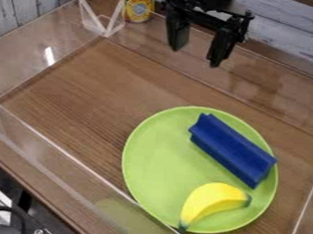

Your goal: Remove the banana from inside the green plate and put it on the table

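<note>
A small curved yellow banana (pixel 215 202) lies inside the green plate (pixel 157 154), near its front right rim. Beside it on the plate rests a blue rectangular block (pixel 232 149). The plate sits at the front right of the brown wood-grain table (pixel 108 81). My black gripper (pixel 196 44) hangs at the back of the table, well above and behind the plate. Its two fingers stand apart, open, with nothing between them.
Clear acrylic walls (pixel 44 147) border the table on all sides. A yellow container (pixel 136 5) stands behind the back wall at the upper left. Bare wood lies left of and behind the plate.
</note>
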Motion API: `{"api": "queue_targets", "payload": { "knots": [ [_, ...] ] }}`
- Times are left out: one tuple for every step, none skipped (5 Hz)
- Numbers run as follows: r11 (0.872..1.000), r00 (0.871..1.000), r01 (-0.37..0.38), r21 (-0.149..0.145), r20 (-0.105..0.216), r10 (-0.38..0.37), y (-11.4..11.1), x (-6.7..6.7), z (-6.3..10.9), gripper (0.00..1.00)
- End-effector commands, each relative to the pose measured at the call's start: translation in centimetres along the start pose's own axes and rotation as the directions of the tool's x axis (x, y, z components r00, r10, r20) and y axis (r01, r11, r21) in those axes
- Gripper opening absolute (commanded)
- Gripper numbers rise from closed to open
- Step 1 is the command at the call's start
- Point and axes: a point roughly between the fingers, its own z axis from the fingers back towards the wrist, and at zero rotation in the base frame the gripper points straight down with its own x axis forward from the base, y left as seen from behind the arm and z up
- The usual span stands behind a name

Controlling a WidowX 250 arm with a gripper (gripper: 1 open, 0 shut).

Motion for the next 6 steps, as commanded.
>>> {"api": "queue_targets", "payload": {
  "knots": [
    [0.999,0.998,0.053,-0.001,-0.015,-0.053,-1.1,-1.1,-0.5,1.00],
    [0.984,0.984,0.178,0.001,-0.002,-0.178,-3.1,-3.2,-0.9,1.00],
    [0.955,0.954,0.298,0.009,0.020,-0.298,-4.8,-4.9,-1.2,1.00],
    [0.942,0.942,0.335,0.016,0.025,-0.335,-5.7,-5.8,-1.5,1.00],
    [0.926,0.925,0.378,0.023,0.030,-0.378,-6.5,-6.6,-1.7,1.00],
    [0.907,0.906,0.421,0.034,0.038,-0.422,-7.5,-7.7,-2.1,1.00]
  ]
}}
